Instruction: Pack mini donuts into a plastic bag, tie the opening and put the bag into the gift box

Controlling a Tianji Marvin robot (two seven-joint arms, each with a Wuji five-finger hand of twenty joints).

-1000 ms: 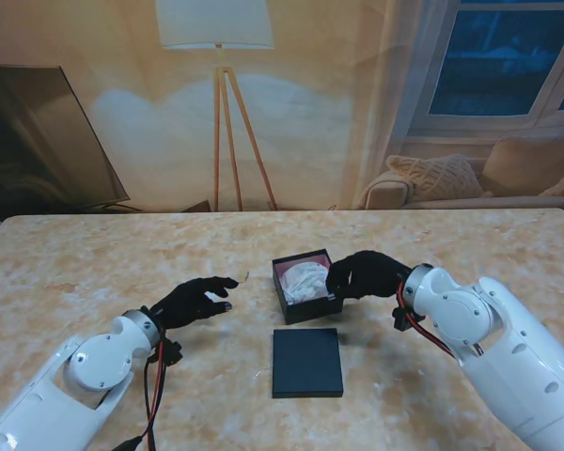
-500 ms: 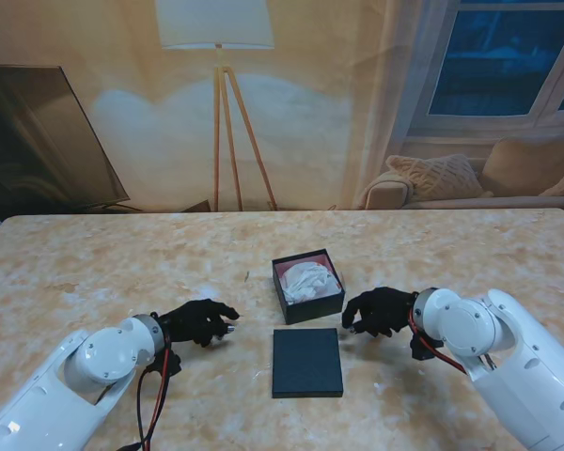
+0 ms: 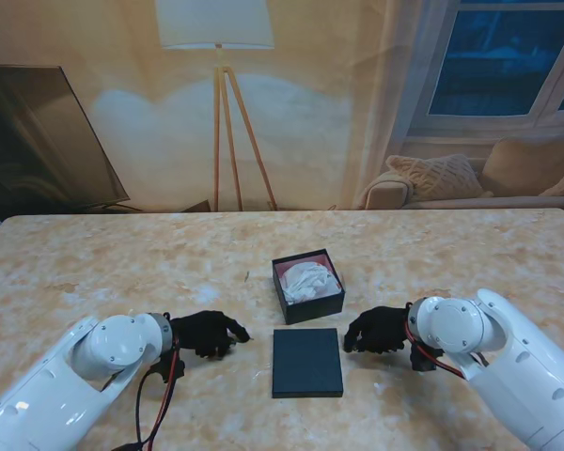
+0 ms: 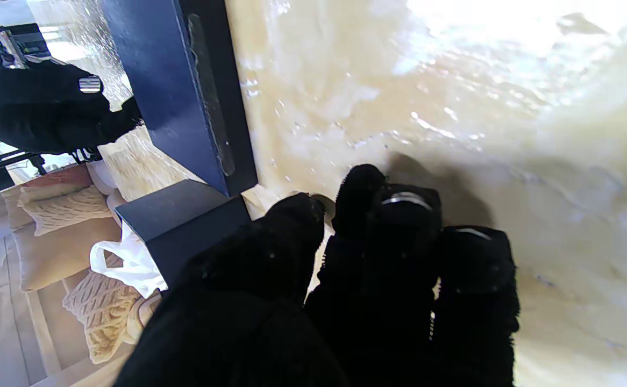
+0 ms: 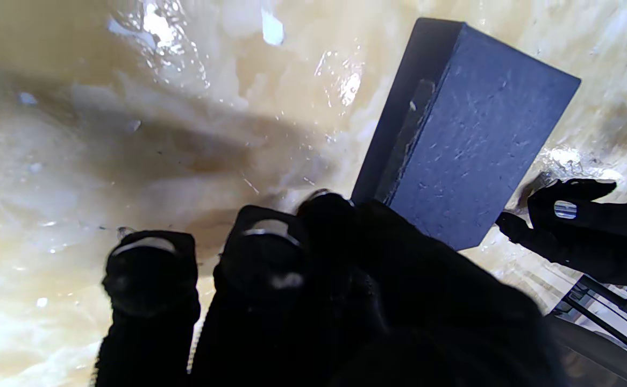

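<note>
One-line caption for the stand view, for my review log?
Bagged donuts sit in the open gift box; lid lies nearer, flanked by left robot hand and right robot hand.

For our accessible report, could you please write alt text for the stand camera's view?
An open black gift box holding a white plastic bag sits mid-table, its flat black lid lying nearer to me. The left hand and right hand rest on the marbled table on either side of the lid, holding nothing.

Both hands (image 3: 210, 333) (image 3: 376, 330) nearer the lid (image 3: 306, 362) than before
</note>
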